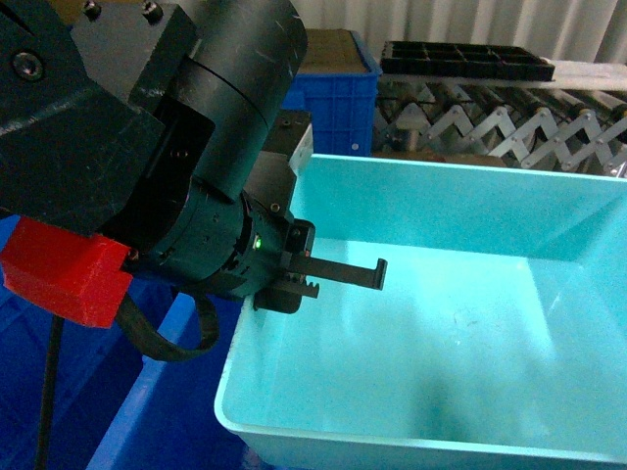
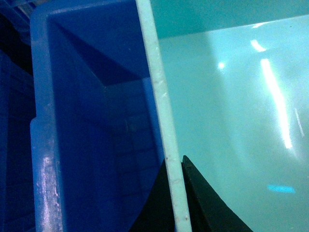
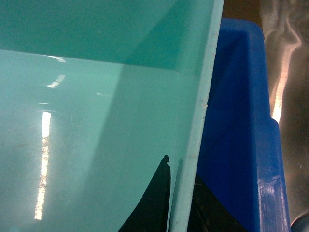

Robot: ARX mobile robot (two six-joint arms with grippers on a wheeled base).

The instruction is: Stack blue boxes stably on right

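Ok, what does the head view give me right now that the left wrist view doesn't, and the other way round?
Only the head view shows the whole left arm, the tub's open inside, the black tray and the folding conveyor behind. Only the left wrist view shows the left gripper close up, one finger on each side of the tub wall, shut on it, and the inside of the blue crate alongside. Both show the turquoise tub and its left rim.
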